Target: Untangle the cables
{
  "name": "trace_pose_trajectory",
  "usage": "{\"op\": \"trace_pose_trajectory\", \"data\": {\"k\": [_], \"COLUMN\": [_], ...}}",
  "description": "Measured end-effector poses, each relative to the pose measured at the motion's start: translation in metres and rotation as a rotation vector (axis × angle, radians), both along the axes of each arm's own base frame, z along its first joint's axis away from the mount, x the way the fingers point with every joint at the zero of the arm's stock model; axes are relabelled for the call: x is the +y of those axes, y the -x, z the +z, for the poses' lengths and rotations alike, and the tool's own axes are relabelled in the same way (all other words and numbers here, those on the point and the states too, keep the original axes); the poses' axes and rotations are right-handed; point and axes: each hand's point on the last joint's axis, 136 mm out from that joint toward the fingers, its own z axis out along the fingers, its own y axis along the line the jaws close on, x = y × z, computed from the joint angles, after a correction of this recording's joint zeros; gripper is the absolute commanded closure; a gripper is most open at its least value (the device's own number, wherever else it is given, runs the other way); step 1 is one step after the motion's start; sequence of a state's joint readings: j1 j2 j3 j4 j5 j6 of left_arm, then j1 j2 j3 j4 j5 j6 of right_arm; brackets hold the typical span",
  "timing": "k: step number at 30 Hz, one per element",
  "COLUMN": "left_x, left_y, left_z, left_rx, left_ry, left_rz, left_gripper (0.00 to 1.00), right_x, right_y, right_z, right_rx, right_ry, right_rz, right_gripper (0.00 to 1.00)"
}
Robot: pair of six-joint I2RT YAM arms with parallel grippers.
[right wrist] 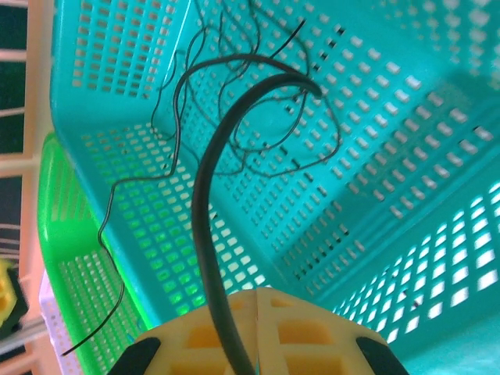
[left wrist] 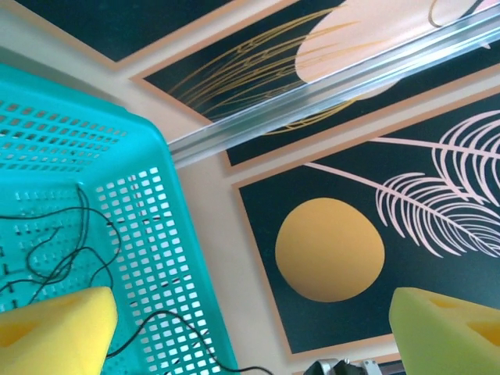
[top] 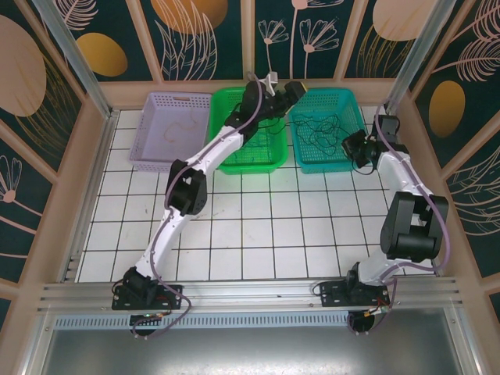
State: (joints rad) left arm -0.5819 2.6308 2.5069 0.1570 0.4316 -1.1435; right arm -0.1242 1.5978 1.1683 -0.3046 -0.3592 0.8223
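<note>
Several thin cables (top: 319, 129) lie knotted inside the teal basket (top: 332, 164) at the far right corner of the table (top: 258, 226). There the right gripper (right wrist: 251, 305) pinches one dark strand (right wrist: 205, 195), while the left gripper (left wrist: 250, 332) gapes wide above the basket's rim. Separating seems underway; next, the left needs another strand to pull apart.

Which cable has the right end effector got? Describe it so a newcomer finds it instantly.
At the far edge of the tiled table, take the teal basket, rightmost of three; it holds a tangle of thin dark cables. Yours is the dark cable arcing up out of that tangle into the shut right end effector; the rest lie loose.
</note>
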Motion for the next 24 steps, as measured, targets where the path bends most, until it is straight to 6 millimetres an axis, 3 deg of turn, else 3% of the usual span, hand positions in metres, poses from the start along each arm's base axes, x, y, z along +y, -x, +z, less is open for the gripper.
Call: {"op": "trace_pose_trajectory", "data": {"k": [4,7,9,13,16,19,24], "left_x": [0.012,0.020,0.028,0.050,0.069,0.088,0.110], "left_y": [0.002,0.011,0.018,0.040,0.061,0.083,0.115], "left_z": [0.028,0.056,0.072,0.096,0.098,0.089,0.065], "left_rx": [-0.038,-0.084,-0.111,-0.148,-0.152,-0.137,-0.090], "left_ry": [-0.026,-0.057,-0.086,-0.164,-0.231,-0.290,-0.349], "left_rz": [0.024,0.041,0.055,0.086,0.106,0.116,0.105], "left_gripper": [0.13,0.13,0.14,0.15,0.16,0.16,0.17], "right_x": [-0.029,-0.053,-0.062,-0.057,-0.048,-0.040,-0.031], "right_y": [-0.002,-0.008,-0.017,-0.041,-0.052,-0.057,-0.077], "right_z": [0.006,0.025,0.048,0.124,0.182,0.222,0.247], "right_rx": [-0.011,-0.050,-0.103,-0.278,-0.406,-0.496,-0.551], "right_ry": [-0.006,-0.011,-0.010,0.001,0.024,0.035,0.032], "right_rz": [-0.085,-0.147,-0.165,-0.134,-0.101,-0.077,-0.039], "right_gripper": [1.00,1.00,1.00,1.00,1.00,1.00,1.00]}}
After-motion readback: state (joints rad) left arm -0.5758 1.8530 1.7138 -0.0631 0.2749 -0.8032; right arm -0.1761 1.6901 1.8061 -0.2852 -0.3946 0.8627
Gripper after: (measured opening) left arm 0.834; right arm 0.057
